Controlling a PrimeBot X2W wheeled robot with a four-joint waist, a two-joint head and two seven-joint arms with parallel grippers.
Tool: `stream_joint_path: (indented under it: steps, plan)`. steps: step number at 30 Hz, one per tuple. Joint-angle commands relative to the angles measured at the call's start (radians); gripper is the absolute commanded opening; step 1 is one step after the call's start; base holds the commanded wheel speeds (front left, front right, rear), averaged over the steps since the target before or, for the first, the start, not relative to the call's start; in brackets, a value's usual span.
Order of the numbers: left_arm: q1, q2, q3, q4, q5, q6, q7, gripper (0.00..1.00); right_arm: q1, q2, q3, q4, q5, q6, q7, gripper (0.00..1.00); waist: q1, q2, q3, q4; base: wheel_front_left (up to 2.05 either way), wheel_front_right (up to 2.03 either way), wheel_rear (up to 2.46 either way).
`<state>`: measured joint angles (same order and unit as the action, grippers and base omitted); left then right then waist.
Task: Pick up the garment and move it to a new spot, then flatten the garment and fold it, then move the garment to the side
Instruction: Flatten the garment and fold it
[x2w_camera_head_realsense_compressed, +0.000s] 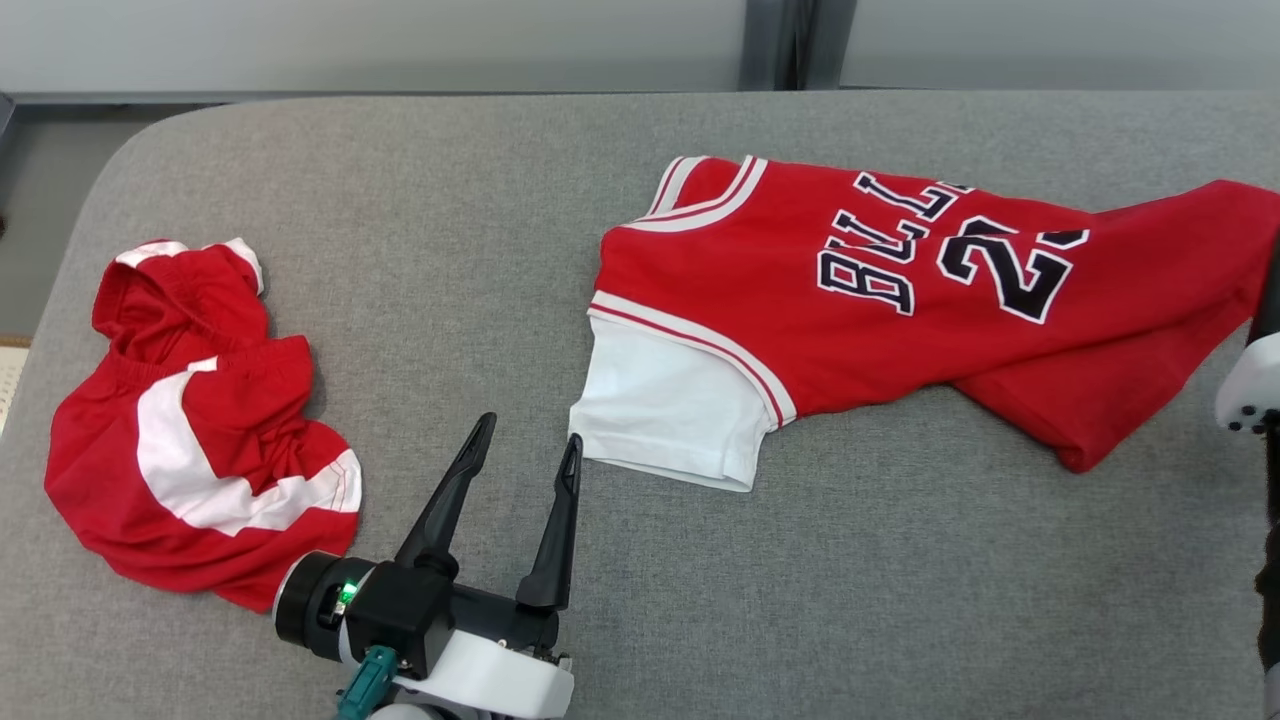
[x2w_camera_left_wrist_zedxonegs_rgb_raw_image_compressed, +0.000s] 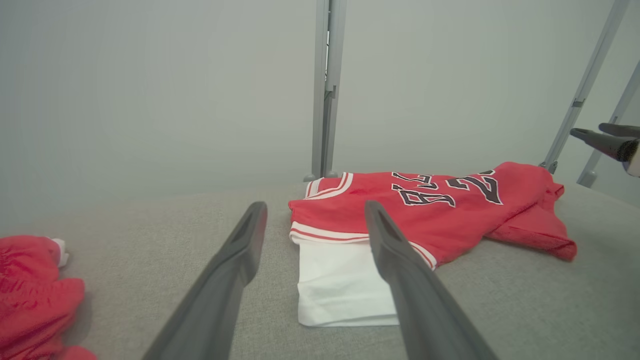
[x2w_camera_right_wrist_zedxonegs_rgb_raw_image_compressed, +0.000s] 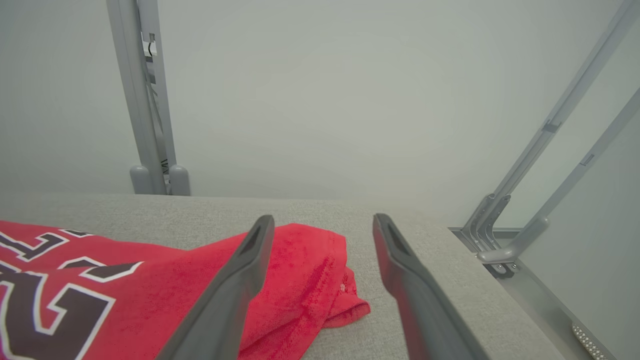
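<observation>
Looking down from the head camera, you have the jersey (x2w_camera_head_realsense_compressed: 900, 330) lying crossways on the grey table (x2w_camera_head_realsense_compressed: 700, 600), its long axis running from about 9 o'clock to 3 o'clock, shoulders and white sleeve (x2w_camera_head_realsense_compressed: 670, 410) at the 9 o'clock end and the bottom end (x2w_camera_right_wrist_zedxonegs_rgb_raw_image_compressed: 310, 270) out at 3 o'clock by the table's edge. That axis is what your next move hangs on, because each arm already faces one end of it. Your left gripper (x2w_camera_head_realsense_compressed: 528, 435) has its fingers spread wide and holds nothing. The sleeve's near corner sits at roughly 1 o'clock from it, just beside the right-hand fingertip, though I can't tell whether they touch. Your right gripper (x2w_camera_right_wrist_zedxonegs_rgb_raw_image_compressed: 322, 222) is likewise wide open and empty in its own wrist view, with the rumpled red bottom end lying on the table under and between its fingers, toward 7 o'clock. So the left arm is the nearer one for the sleeve end and the right arm for the bottom end. I'd judge the cloth needs pulling apart along that 9-to-3 line (part of the lower edge looks doubled over). The crumpled shorts (x2w_camera_head_realsense_compressed: 190, 450), off toward 9 o'clock of the left gripper, lie well apart from the jersey.
</observation>
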<state>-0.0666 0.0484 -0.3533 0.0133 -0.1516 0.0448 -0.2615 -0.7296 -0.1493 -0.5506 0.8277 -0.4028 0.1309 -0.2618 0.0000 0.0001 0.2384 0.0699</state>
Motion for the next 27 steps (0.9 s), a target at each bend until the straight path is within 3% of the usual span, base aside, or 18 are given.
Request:
stream_joint_path:
  steps: [1, 13, 18, 27]
  plan:
    - [0.005, 0.004, 0.009, 0.003, -0.011, 0.011, -0.003, 1.0, 0.028, 0.011, 0.031, -0.018, 0.035, 0.0, -0.007, 1.0, 0.0, -0.0001, -0.027, -0.022, 0.0, 0.0, 0.0]
    - [0.065, 0.004, 0.034, 0.067, -0.08, 0.055, -0.003, 1.0, 0.337, 0.066, 0.385, -0.245, 0.296, 0.0, -0.005, 1.0, 0.0, -0.0001, -0.143, -0.085, 0.0, 0.0, 0.0]
    - [0.086, 0.004, 0.032, 0.089, -0.11, 0.069, -0.003, 1.0, 0.465, 0.076, 0.464, -0.342, 0.356, 0.0, -0.005, 1.0, 0.0, -0.0001, -0.18, -0.1, 0.0, 0.0, 0.0]
    - [0.112, 0.004, 0.028, 0.127, -0.132, 0.08, -0.003, 1.0, 0.635, 0.091, 0.512, -0.492, 0.396, 0.0, -0.005, 1.0, 0.0, -0.0001, -0.22, -0.114, 0.0, 0.0, 0.0]
